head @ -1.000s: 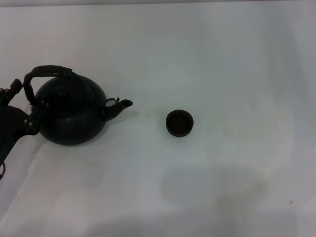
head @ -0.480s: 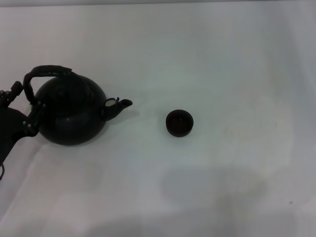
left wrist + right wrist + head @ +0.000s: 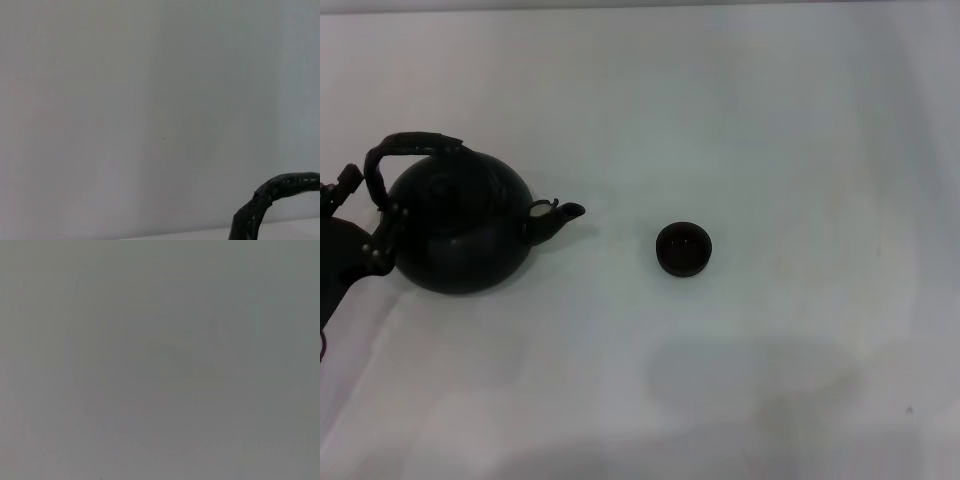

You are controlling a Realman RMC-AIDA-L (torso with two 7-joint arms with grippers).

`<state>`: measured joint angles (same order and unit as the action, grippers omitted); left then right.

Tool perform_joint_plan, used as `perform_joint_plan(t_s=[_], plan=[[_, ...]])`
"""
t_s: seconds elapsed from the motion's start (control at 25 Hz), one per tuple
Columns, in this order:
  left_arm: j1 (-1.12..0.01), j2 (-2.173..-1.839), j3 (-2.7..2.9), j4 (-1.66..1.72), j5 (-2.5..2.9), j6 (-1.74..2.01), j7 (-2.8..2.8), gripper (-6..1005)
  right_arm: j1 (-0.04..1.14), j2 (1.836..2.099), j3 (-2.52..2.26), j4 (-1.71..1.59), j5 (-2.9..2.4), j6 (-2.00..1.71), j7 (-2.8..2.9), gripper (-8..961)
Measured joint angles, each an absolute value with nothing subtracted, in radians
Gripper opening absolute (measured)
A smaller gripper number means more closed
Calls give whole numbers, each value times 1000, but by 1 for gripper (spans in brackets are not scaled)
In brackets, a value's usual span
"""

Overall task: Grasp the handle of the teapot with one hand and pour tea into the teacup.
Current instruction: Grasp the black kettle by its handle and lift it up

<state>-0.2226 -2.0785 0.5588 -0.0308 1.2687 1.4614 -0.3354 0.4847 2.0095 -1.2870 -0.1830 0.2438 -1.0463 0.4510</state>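
Note:
The black teapot (image 3: 460, 235) stands on the white table at the left, its spout (image 3: 565, 213) pointing right toward the teacup. Its arched handle (image 3: 415, 142) rises over the lid. My left gripper (image 3: 370, 215) comes in from the left edge and is closing on the left side of the handle. A piece of the handle also shows in the left wrist view (image 3: 280, 187). The small dark teacup (image 3: 683, 248) sits upright near the middle of the table, well to the right of the spout. My right gripper is out of view.
The white table (image 3: 770, 120) stretches around both things. A soft shadow lies on it in front of the teacup (image 3: 750, 375). The right wrist view shows only a plain grey surface.
The teapot and my left gripper have shifted slightly to the left together. The teacup has not moved.

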Motion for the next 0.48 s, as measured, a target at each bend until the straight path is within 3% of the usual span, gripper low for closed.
perform_joint_plan(t_s=[0.48], plan=[[-230,-2080,556,-31,1255,1465,-336,621,485,2009,-1287,-180,244,-1037,451,838]])
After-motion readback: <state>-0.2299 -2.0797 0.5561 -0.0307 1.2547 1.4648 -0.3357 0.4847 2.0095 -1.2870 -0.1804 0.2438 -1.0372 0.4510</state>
